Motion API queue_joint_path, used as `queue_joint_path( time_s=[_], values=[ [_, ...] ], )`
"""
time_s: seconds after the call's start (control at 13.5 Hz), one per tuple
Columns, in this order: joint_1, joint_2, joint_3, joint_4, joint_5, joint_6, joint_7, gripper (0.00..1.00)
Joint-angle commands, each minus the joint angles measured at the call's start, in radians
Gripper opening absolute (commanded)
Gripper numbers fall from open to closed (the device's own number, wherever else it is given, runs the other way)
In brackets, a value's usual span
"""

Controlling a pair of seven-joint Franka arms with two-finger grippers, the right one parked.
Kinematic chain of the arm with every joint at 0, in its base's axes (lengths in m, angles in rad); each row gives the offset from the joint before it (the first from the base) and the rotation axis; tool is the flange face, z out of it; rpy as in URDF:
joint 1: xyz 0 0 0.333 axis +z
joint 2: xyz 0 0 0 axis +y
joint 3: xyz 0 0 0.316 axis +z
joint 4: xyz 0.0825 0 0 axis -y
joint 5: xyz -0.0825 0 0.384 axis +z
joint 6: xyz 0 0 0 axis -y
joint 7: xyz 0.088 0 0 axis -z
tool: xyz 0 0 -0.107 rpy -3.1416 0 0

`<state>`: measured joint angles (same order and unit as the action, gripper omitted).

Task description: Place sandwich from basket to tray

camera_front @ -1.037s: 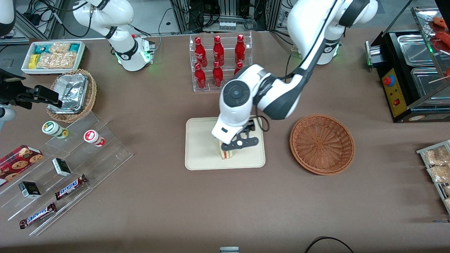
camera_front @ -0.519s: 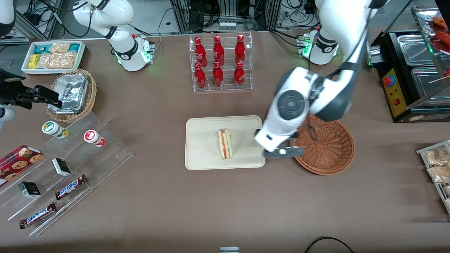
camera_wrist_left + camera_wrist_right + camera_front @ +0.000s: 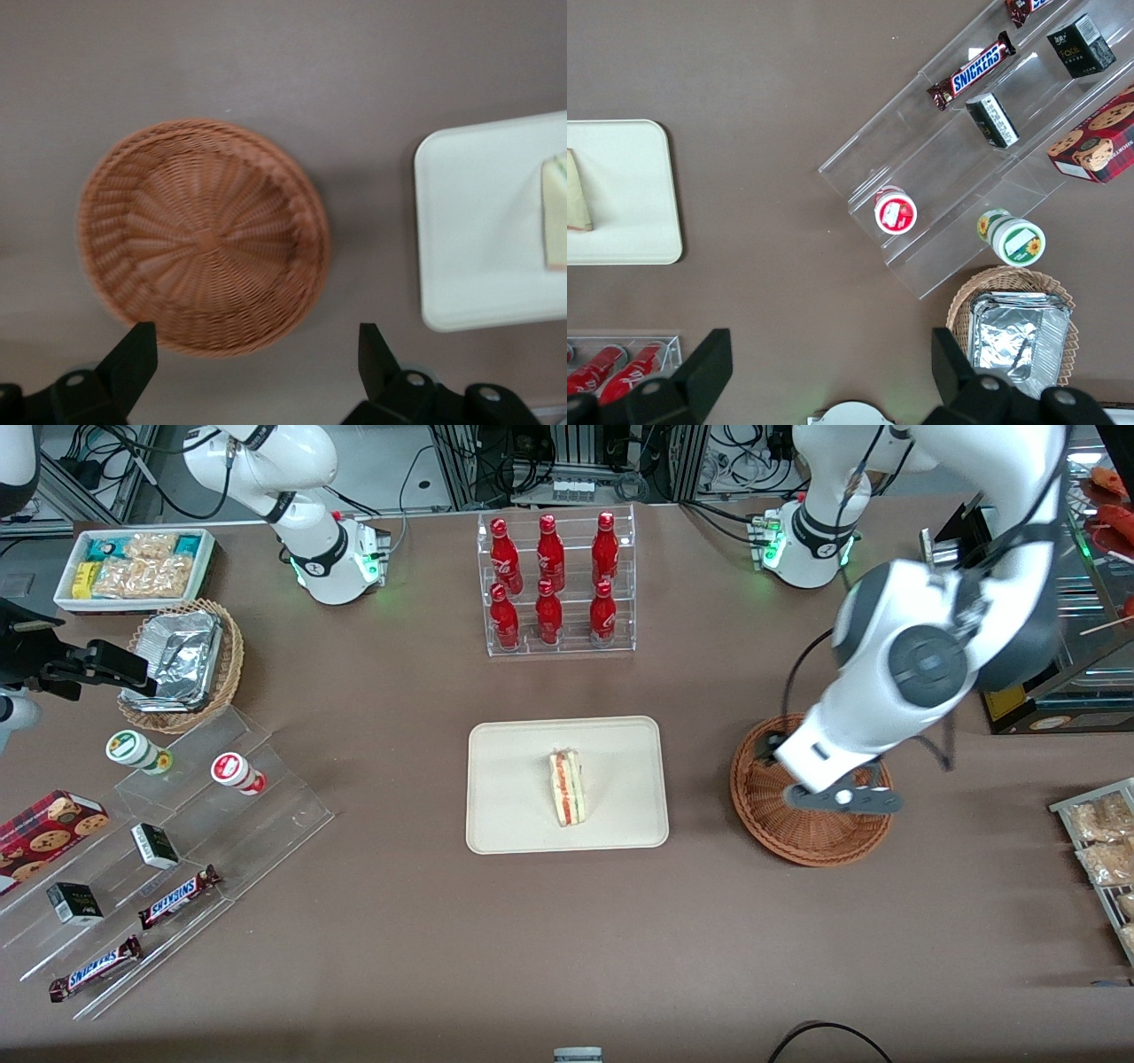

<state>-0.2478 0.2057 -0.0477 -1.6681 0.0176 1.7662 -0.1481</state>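
1. On the tray [image 3: 514,779], near its middle, the sandwich [image 3: 567,786] is seen resting with its striped filling edge up; nothing touches it.
2. Above the basket [image 3: 771,815], which is seen bare of contents from the wrist, the end effector [image 3: 842,797] is held wide apart and grips nothing; its fingertips [image 3: 133,350] frame the wicker rim.
3. The task is judged done as things lie.
4. A risk is judged for the basket: if the arm were lowered or swung low, the light wicker could be clipped and shoved along the table [image 3: 532,939].
5. The sandwich could be toppled only if it or the tray were bumped.
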Motion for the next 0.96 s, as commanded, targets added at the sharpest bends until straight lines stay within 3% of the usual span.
queue_joint_path(
  time_s=[0.0, 0.44, 0.89],
  values=[
    [0.068, -0.113, -0.014, -0.056, 0.002, -0.069, 0.117, 1.00],
    [0.280, -0.206, -0.083, 0.030, 0.005, -0.232, 0.350, 1.00],
    [0.289, -0.270, -0.072, 0.039, -0.002, -0.257, 0.312, 1.00]
  ],
)
